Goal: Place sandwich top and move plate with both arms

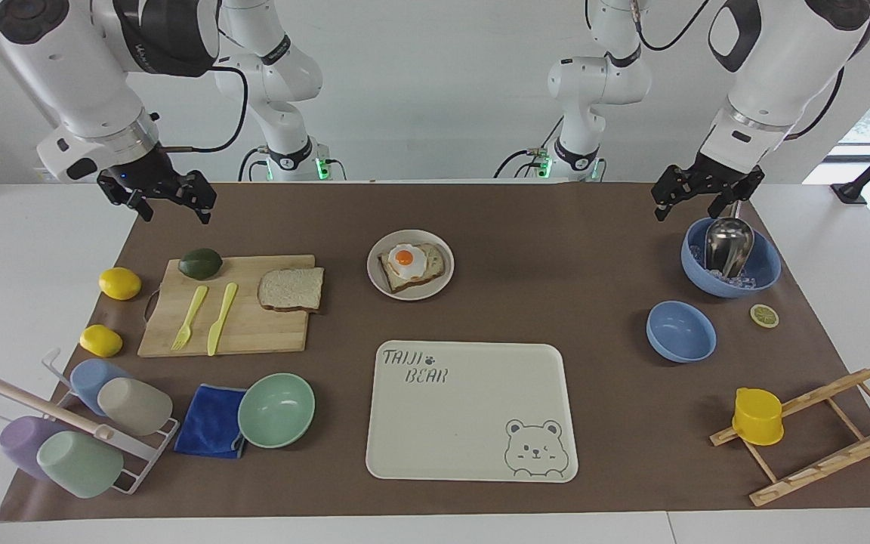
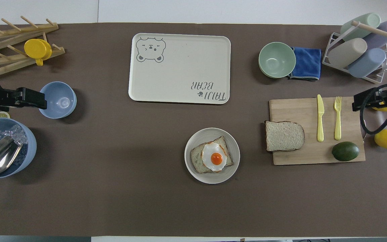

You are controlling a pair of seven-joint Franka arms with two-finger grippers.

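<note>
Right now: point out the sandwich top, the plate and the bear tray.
sandwich top (image 2: 284,135), overhead view, middle of the slice.
plate (image 2: 193,167), overhead view, bare rim.
bear tray (image 1: 473,419), facing view, bare middle.

Bread slice (image 1: 291,289) flat on board (image 1: 227,306), plate (image 1: 410,264) beside it; both well clear of right gripper (image 1: 157,198) fingers, spread, empty.

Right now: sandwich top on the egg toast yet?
No. The sandwich top lies flat on the cutting board, apart from the plate.
</note>
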